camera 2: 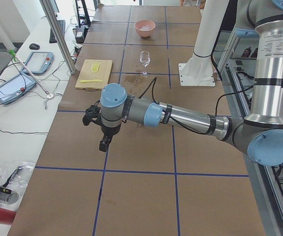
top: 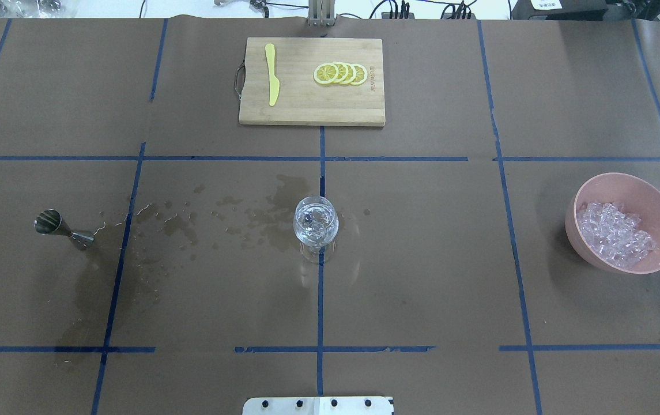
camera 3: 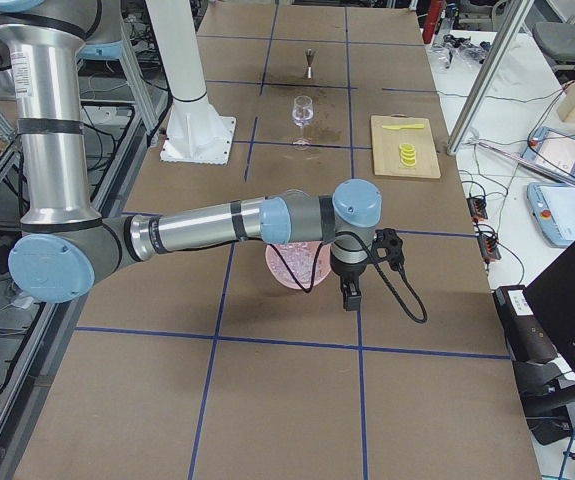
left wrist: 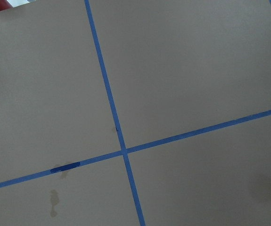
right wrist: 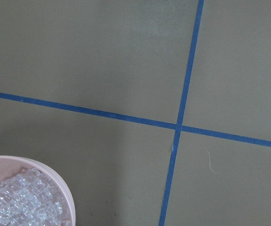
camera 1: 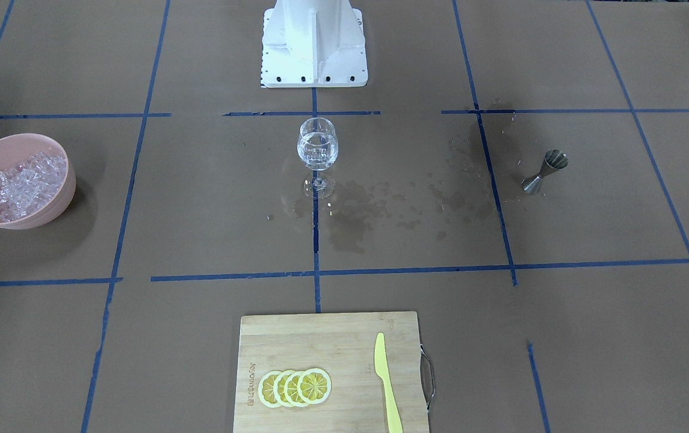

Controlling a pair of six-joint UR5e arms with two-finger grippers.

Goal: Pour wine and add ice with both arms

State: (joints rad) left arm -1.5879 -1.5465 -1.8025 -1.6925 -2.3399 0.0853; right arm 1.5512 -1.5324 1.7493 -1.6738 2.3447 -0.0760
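A clear stemmed glass (camera 1: 318,147) (top: 316,222) stands upright at the table's middle, and clear wine (camera 1: 318,155) shows faintly in its bowl. The ice (top: 615,233) (camera 1: 26,183) lies heaped in a pink bowl (top: 595,187) on my right side. A steel jigger (top: 63,226) (camera 1: 544,171) stands on my left. Both arms show only in the side views. My left gripper (camera 2: 104,146) hangs over bare paper near the table's left end. My right gripper (camera 3: 350,298) hangs just beyond the pink bowl (camera 3: 285,272). Whether either is open or shut, I cannot tell. The right wrist view catches the bowl's rim (right wrist: 55,175).
A wooden cutting board (top: 306,112) with lemon slices (top: 341,74) and a yellow knife (top: 272,80) lies at the far edge. Dark wet stains (top: 180,225) spread between jigger and glass. The white pedestal base (camera 1: 314,45) stands behind the glass.
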